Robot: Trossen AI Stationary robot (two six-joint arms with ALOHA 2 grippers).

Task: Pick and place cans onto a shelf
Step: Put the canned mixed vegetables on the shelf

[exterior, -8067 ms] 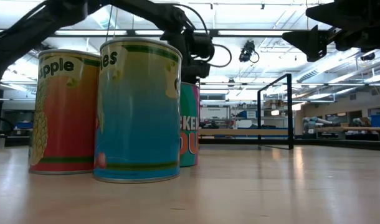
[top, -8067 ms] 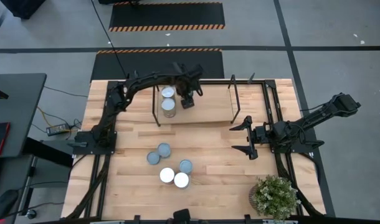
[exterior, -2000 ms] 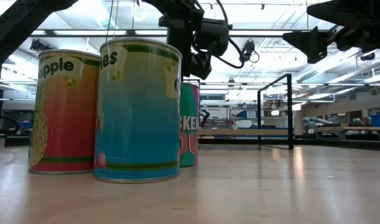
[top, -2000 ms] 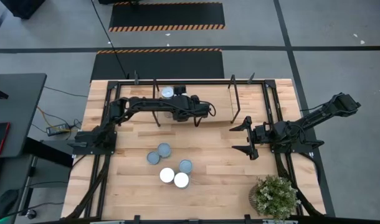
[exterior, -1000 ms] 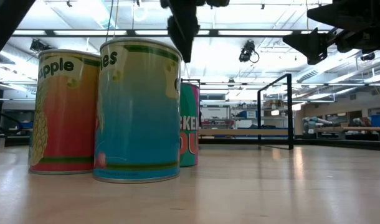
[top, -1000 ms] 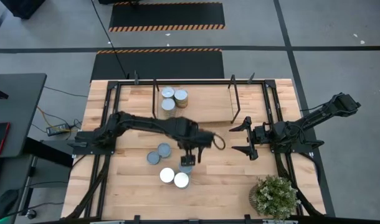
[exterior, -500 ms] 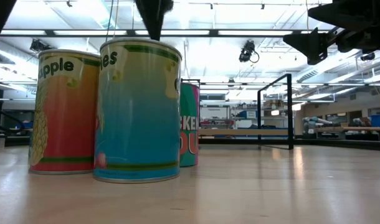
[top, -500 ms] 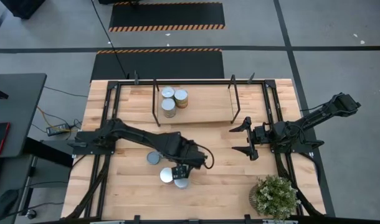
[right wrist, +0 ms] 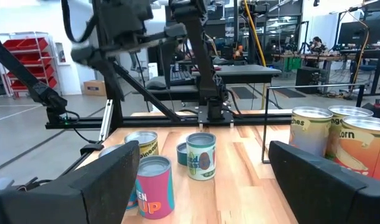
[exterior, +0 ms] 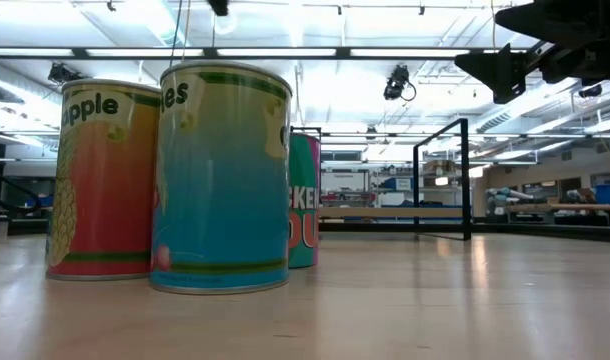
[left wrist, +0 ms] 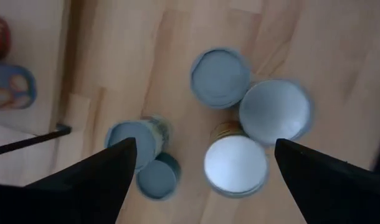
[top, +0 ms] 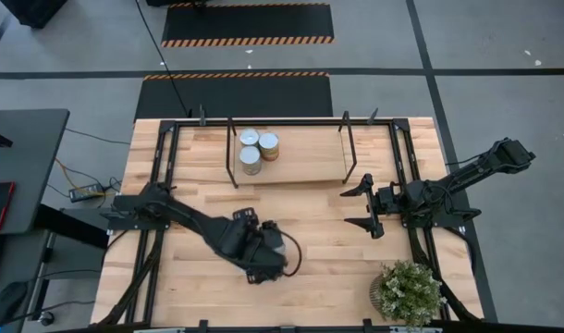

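Observation:
Several cans stand upright in a cluster on the table; the left wrist view shows their round tops, among them a white one (left wrist: 235,165) and blue-grey ones (left wrist: 220,78). My left gripper (top: 260,261) hangs open above this cluster, fingers pointing down, and hides it in the high view. Three cans (top: 251,157) stand on the shelf (top: 305,157). My right gripper (top: 360,205) waits open above the table's right half.
A potted plant (top: 409,291) stands at the near right corner. The shelf's black rod uprights (top: 347,148) rise at its sides. In the low view, three cans (exterior: 223,180) stand close to the camera. Bare wood lies between the cluster and my right gripper.
My left gripper has moved toward the table's near edge and a little to the left, across the cluster of cans on the table. The cans have stayed where they were.

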